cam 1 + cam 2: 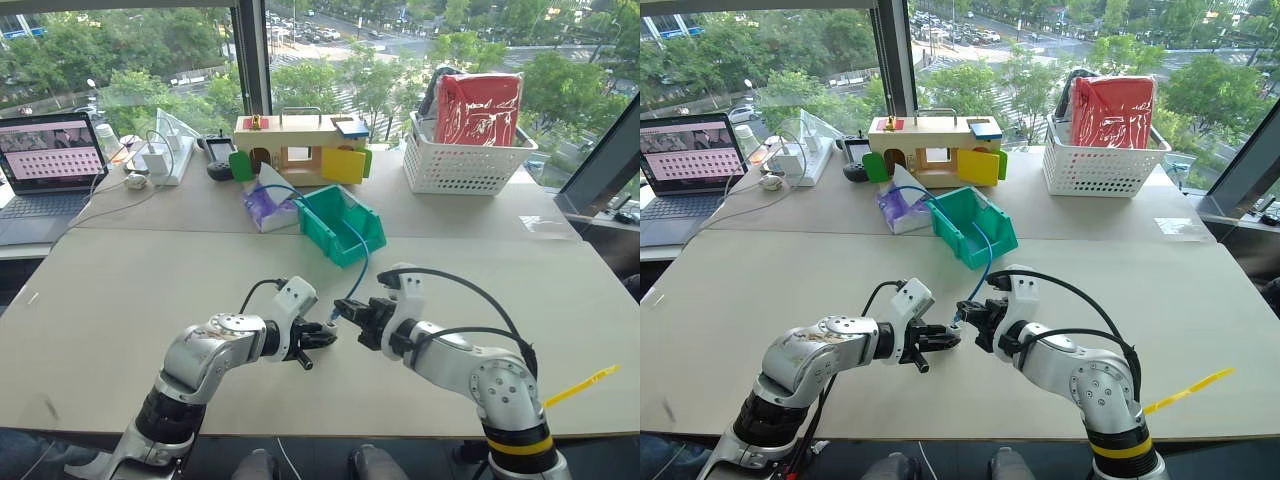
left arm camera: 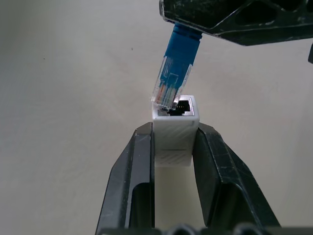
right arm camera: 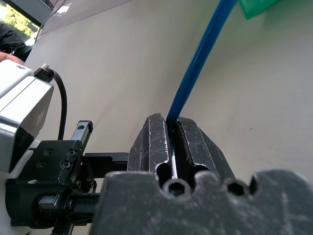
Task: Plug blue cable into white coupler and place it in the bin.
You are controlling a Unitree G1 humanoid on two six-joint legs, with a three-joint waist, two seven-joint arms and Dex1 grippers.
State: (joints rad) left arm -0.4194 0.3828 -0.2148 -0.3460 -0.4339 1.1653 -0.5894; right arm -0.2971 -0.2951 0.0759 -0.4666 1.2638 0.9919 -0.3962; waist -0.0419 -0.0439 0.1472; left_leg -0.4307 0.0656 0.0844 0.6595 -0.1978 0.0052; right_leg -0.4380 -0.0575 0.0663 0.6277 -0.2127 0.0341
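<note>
Clamped in the left gripper [image 2: 173, 161], low centre of frame, the white coupler [image 2: 175, 132] looks light, rigid and slick. Right gripper [image 3: 172, 142] pinches the limp blue cable [image 2: 180, 54] just behind its brittle clear plug [image 2: 168, 90], resting tilted at the socket's edge.

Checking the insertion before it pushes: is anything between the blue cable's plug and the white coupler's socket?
Nothing visible blocks it. The blue cable, pinched in the right hand, has its clear plug tip at the socket rim of the white coupler, which the left hand grips. The plug is tilted and off to one edge, not seated.
</note>
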